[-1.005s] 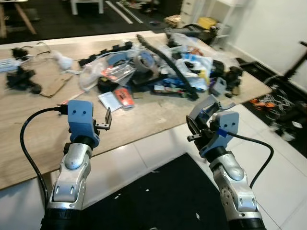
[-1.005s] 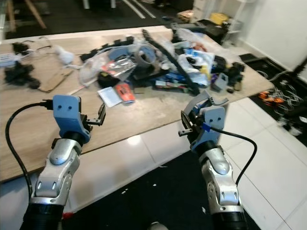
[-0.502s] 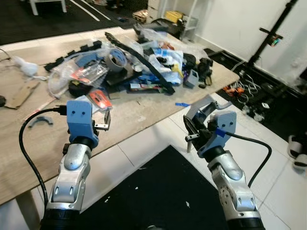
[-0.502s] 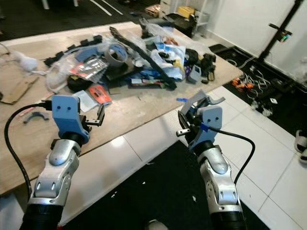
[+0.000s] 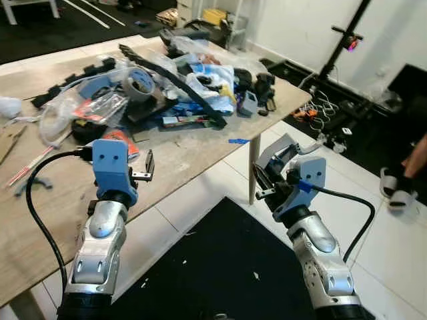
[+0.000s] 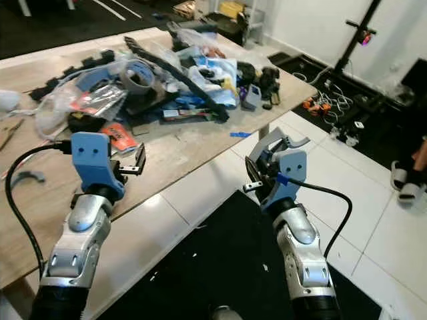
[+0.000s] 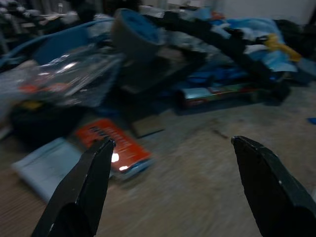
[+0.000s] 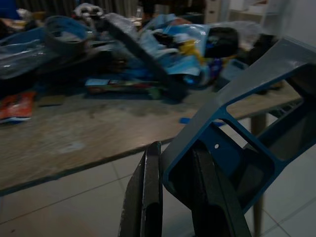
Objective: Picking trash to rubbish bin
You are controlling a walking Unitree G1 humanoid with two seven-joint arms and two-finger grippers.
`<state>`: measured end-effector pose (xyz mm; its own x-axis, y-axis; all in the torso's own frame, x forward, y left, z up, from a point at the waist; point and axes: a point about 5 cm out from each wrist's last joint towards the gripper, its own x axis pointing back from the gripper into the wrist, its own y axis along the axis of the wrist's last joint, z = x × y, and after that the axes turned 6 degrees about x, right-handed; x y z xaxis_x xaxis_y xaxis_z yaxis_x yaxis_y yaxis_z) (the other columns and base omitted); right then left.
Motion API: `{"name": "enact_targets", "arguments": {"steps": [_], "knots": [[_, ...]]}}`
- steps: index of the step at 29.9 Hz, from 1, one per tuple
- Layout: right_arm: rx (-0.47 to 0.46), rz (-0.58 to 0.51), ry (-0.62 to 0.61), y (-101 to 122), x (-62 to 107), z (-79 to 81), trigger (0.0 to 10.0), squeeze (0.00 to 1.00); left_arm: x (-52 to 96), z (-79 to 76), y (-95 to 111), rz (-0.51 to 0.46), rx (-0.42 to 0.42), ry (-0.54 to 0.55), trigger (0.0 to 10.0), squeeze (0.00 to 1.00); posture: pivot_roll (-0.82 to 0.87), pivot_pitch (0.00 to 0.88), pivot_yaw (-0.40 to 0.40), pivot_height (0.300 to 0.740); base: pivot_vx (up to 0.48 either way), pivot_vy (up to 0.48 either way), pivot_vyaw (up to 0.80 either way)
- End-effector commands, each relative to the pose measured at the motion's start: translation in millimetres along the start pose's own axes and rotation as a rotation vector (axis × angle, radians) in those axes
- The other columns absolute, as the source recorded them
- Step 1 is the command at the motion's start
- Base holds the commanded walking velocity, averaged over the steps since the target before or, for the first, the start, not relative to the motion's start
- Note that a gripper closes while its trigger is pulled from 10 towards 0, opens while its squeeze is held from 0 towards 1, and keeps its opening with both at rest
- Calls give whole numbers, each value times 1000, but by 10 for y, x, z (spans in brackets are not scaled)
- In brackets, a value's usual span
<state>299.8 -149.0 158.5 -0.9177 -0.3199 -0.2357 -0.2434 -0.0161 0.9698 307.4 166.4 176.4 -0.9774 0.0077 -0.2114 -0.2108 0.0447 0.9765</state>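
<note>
- Clutter covered the far half of the wooden table (image 5: 193, 150): clear plastic bags (image 5: 63, 110) towards the left, then a roll of grey tape (image 5: 137, 81), a long black toothed strip (image 5: 177, 83) lying slantwise across the heap, and blue packets (image 5: 210, 77) beside it.
- An orange packet (image 5: 120, 141) lay at the near side of the heap, with bare wood between it and the table's front edge.
- The left gripper (image 5: 148, 167) hung over that bare strip near the front edge, its fingers (image 7: 81, 190) spread wide with nothing between them; the wrist view looked past them at the orange packet (image 7: 116, 148) and the tape roll (image 7: 136, 32).
- A small blue scrap (image 5: 239, 141) lay alone on the wood close to the table's right edge.
- The right gripper (image 5: 267, 183) was off the table, out over the white tiled floor (image 5: 200, 200) just past the table leg (image 5: 252, 170), and its fingers (image 8: 148, 197) were pinched on a grey-blue plastic bracket (image 5: 288, 148).
- A black mat (image 5: 220, 273) lay on the tiles below and between the two arms.
- Loose cables (image 5: 327, 110) and a black stand (image 5: 340, 50) crowded the floor further right.
- A person's leg (image 5: 408, 170), foot in a slipper, stood at the far right edge.
</note>
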Motion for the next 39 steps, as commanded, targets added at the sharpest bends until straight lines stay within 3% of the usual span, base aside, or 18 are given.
{"name": "enact_targets", "arguments": {"steps": [1, 39], "knots": [[-3, 12, -1, -31, 26, -22, 10000, 0, 9, -35, -35, 13, -19, -15, 10000, 0, -40, 102, -88, 740, 0, 0, -513], [-5, 14, 17, -23, 7, -18, 10000, 0, 13, -20, -68, 27, -17, 3, 10000, 0, -45, 119, -97, 740, 0, 0, -506]]}}
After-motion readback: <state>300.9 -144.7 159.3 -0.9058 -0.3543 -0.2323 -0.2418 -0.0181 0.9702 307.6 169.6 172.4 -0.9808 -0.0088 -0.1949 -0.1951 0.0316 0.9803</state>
